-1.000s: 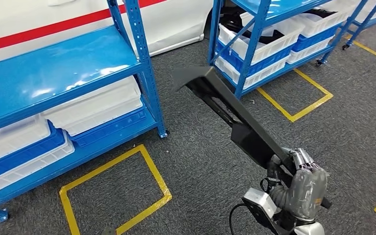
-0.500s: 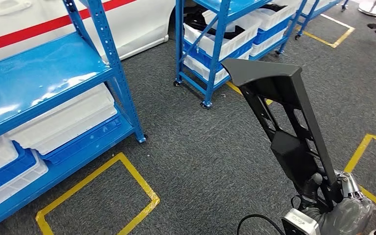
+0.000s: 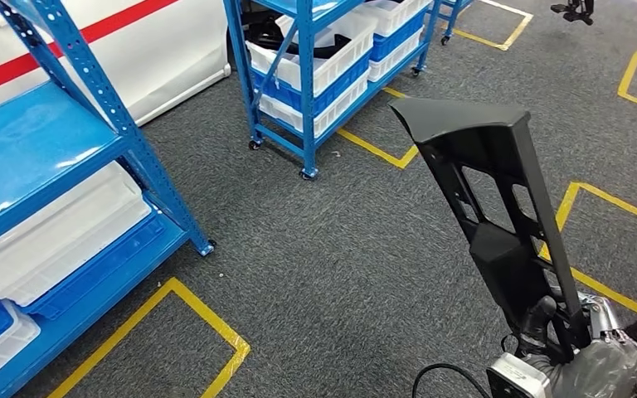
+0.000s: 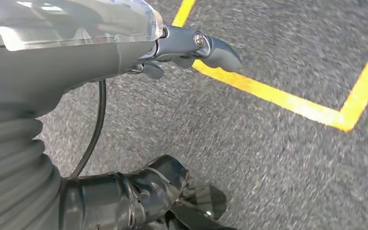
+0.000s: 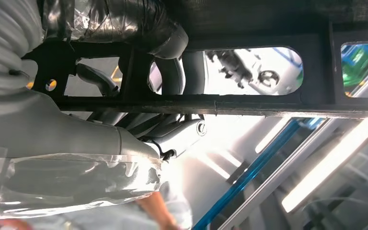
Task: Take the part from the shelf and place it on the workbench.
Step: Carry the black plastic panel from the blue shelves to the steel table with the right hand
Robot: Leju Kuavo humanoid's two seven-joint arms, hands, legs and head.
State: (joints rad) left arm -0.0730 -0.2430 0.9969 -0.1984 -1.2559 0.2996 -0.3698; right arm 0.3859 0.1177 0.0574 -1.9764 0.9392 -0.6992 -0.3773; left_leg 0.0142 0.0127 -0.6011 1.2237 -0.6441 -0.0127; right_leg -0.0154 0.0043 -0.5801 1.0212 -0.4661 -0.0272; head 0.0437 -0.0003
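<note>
Right hand point(image 3: 585, 352) wrapped around the lower end of the long black part point(image 3: 489, 191), carried tilted upright above the grey carpet point(image 3: 340, 265). Left hand point(image 4: 191, 48) hanging over the carpet, fingers loose, holding nothing. Beyond the part, a blue wheeled shelf point(image 3: 307, 75) of white bins point(image 3: 323, 58); nearer that, another blue shelf point(image 3: 41, 157).

The right hand point(image 3: 585, 352) grips a long black part point(image 3: 489, 191); the left hand point(image 4: 124, 62) hangs empty.

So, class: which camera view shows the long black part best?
The head view: the black part shows nearly whole, rising from the right hand. The right wrist view shows a close section; the left wrist view shows floor.
</note>
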